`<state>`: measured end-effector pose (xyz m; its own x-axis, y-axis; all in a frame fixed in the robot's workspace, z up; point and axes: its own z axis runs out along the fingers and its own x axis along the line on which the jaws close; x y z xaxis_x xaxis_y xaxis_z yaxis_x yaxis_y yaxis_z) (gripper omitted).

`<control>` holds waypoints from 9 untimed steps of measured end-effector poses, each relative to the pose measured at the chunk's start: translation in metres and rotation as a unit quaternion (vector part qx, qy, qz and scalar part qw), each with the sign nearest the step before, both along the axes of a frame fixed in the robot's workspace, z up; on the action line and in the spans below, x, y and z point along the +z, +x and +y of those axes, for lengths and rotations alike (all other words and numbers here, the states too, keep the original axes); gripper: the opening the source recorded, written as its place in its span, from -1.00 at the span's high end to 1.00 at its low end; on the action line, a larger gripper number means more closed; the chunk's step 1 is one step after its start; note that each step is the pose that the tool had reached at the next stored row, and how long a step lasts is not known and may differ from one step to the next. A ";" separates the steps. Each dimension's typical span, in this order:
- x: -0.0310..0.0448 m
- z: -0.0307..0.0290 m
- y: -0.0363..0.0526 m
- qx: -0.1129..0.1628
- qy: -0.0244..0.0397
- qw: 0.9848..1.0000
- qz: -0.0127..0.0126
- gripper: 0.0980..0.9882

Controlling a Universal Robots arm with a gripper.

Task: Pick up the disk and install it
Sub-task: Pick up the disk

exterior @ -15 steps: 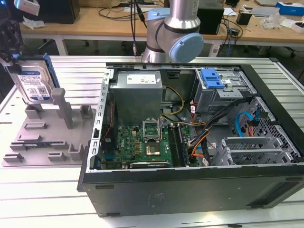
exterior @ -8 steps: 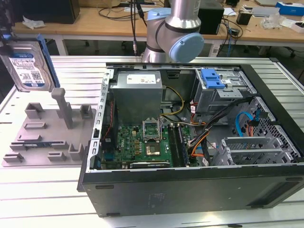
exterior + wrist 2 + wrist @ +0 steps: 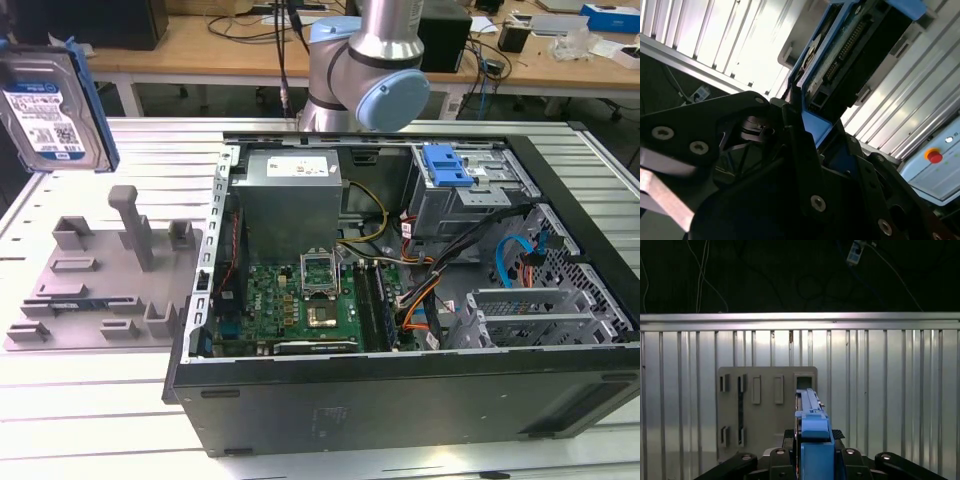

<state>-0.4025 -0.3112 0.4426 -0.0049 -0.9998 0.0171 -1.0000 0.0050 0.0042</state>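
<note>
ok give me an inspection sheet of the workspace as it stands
surface: slatted metal table
job's things: disk held in the air above the grey fixture tray, not in the case
clutter: open computer case; blue latch on its drive bay
grippers: gripper shut on the disk's blue carrier
cables: wire bundles inside the case
surroundings: wooden benches behind; red stop button in the second wrist view

print on disk, not legible
</note>
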 end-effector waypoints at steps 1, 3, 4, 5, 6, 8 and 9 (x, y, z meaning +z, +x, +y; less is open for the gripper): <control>0.0037 0.0000 0.0002 0.000 0.000 1.000 0.000 0.39; 0.0059 0.0000 0.0002 0.000 0.000 1.000 0.000 0.39; 0.0079 0.0000 0.0003 0.000 0.000 1.000 0.000 0.39; 0.0102 0.0000 0.0003 0.000 0.000 1.000 0.000 0.39; 0.0136 0.0000 0.0003 0.000 0.000 1.000 0.000 0.39; 0.0189 0.0000 0.0003 0.000 0.000 1.000 0.000 0.39; 0.0207 0.0000 0.0004 0.000 0.000 1.000 0.000 0.39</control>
<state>-0.4021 -0.3112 0.4633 -0.0049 -0.9998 0.0171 -1.0000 0.0050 0.0041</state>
